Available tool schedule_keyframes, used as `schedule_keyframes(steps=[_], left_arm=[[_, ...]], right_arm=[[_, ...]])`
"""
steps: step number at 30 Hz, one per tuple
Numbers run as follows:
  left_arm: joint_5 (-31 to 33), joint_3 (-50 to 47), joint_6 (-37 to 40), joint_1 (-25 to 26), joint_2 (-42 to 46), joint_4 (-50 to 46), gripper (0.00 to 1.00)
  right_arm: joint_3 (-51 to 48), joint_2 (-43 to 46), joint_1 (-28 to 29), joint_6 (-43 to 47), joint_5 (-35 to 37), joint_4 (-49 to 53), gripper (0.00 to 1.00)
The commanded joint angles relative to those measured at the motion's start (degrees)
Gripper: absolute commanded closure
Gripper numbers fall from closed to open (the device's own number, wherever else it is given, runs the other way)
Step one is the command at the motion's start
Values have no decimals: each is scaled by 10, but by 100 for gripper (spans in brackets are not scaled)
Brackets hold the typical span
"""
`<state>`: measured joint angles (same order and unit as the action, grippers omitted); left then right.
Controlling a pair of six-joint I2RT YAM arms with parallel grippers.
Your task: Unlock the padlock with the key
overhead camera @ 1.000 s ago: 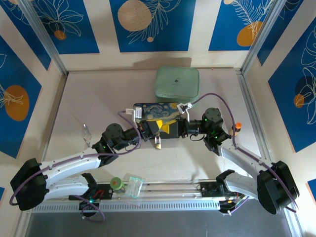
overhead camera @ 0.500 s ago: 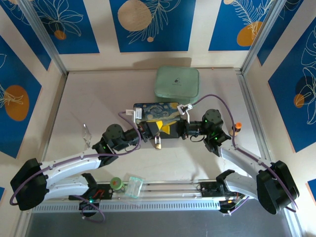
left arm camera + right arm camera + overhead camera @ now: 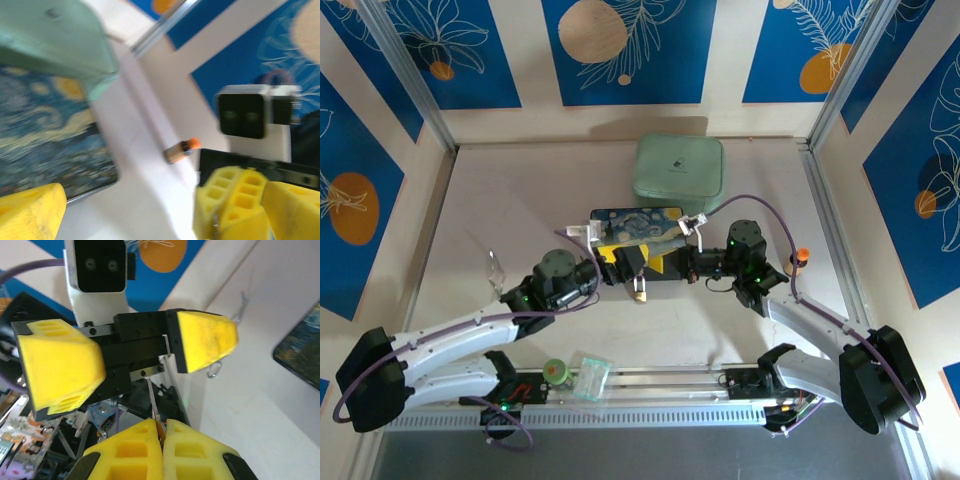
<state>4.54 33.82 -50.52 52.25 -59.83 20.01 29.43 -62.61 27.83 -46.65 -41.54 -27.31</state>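
There: left fingers (image 3: pixel 60 365) gaping wide, holding nothing; right fingers (image 3: pixel 130 455) pinched tight on the thin key (image 3: pixel 153 402); padlock (image 3: pixel 638 292) at the painted box's (image 3: pixel 630 220) six o'clock.

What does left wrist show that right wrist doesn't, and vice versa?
Left wrist adds: bottle, green case. Right wrist adds: wire clip. Shared: painted box, left gripper open, right gripper shut on a thin metal piece, apparently the key.
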Motion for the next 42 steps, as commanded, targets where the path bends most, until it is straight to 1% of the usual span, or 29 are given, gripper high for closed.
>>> schedule_keyframes(steps=[1, 4, 6, 7, 11, 12, 13, 16, 19, 22, 23, 28, 30, 31, 32, 34, 35, 36, 37, 39, 41, 42], left_arm=[[61, 31, 8, 4, -3, -147, 4], [75, 15, -14, 18, -22, -142, 10], [96, 15, -21, 36, -41, -161, 18], [101, 18, -22, 43, -54, -174, 20], [104, 19, -10, 65, -105, -165, 22], [101, 19, -6, 68, -116, -160, 26], [100, 19, -5, 69, -127, -156, 28], [96, 12, -6, 72, -160, -127, 30], [90, 11, -4, 73, -201, -99, 31], [94, 22, 4, 78, -233, -94, 35], [95, 28, 7, 79, -244, -97, 39], [101, 35, 0, 81, -296, -81, 45], [103, 32, 13, 80, -310, -66, 47], [103, 34, 18, 80, -316, -66, 52], [96, 35, 20, 80, -323, -60, 54], [76, 39, 14, 80, -338, -50, 54], [67, 41, 10, 80, -345, -43, 57], [65, 41, 4, 80, -350, -42, 58], [68, 37, -3, 80, -352, -38, 62], [75, 30, -11, 80, -356, -26, 65], [76, 28, -13, 80, -359, -18, 72], [74, 29, -13, 80, -360, -16, 73]], right_arm=[[7, -2, -3, 51, 47, 100, 98], [9, -1, -5, 69, 88, 153, 98], [9, 2, -7, 74, 114, 186, 98], [6, 4, -10, 76, 126, 200, 98], [-17, 21, -26, 78, 149, 226, 98], [-21, 25, -28, 80, 154, 233, 98], [-24, 30, -29, 84, 160, 242, 98], [-28, 38, -30, 94, 173, 265, 98], [-38, 45, -30, 91, 175, 260, 98], [-44, 46, -30, 89, 175, 256, 98], [-47, 46, -30, 87, 176, 255, 98], [-53, 43, -30, 88, 179, 250, 98], [-54, 41, -30, 88, 178, 251, 98], [-56, 41, -30, 86, 179, 249, 98], [-59, 41, -30, 85, 180, 247, 98], [-62, 40, -29, 85, 181, 243, 98], [-63, 39, -30, 85, 181, 243, 98], [-63, 37, -30, 86, 181, 243, 98], [-63, 35, -30, 85, 180, 242, 98], [-66, 33, -30, 82, 180, 236, 98], [-71, 31, -30, 76, 180, 228, 98], [-72, 30, -30, 75, 179, 225, 98]])
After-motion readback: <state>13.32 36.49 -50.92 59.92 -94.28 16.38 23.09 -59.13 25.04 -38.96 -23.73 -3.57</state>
